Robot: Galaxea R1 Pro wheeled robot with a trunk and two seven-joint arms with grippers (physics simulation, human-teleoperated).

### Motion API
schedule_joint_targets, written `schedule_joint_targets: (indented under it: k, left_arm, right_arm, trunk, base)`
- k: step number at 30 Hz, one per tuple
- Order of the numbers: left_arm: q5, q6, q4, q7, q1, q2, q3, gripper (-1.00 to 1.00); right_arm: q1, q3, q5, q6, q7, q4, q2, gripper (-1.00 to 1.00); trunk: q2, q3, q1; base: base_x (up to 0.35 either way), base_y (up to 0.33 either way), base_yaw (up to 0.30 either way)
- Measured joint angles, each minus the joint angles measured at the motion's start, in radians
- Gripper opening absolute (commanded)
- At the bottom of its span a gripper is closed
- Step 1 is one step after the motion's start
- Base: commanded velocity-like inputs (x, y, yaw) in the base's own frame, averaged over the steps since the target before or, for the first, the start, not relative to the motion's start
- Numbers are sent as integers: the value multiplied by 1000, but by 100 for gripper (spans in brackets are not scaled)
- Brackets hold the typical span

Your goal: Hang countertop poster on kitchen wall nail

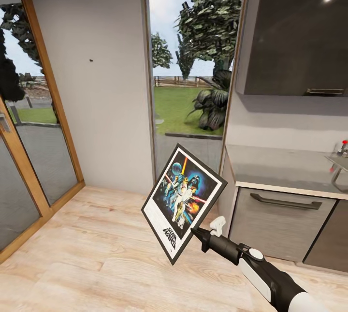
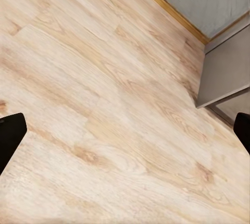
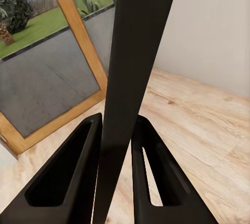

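Observation:
The poster, black-framed with a white border and colourful Star Wars artwork, hangs tilted in the air above the wooden floor. My right gripper is shut on its lower right edge. In the right wrist view the poster's black edge runs between the two dark fingers, which clamp it. A small dark wall nail sticks out of the grey wall, up and to the left of the poster. The kitchen countertop, light grey, lies to the right. My left gripper is open over bare floor.
A tall window onto a garden stands behind the poster. A wood-framed glass door lines the left side. A dark upper cabinet hangs above the counter, and a drawer front with a handle sits below it.

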State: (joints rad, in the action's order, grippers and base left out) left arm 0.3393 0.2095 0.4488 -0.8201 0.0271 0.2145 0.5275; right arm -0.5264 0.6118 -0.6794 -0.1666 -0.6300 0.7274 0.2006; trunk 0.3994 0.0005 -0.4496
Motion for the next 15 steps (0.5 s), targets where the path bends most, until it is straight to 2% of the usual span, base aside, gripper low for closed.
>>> schedule_joint_targets:
  k: [15]
  left_arm:
    - [0,5,-1,-1,0,0,1,100]
  right_arm:
    - [0,0,0,1,0,1,0,-100]
  trunk:
    - [0,0,0]
  base:
    - [0,0,0]
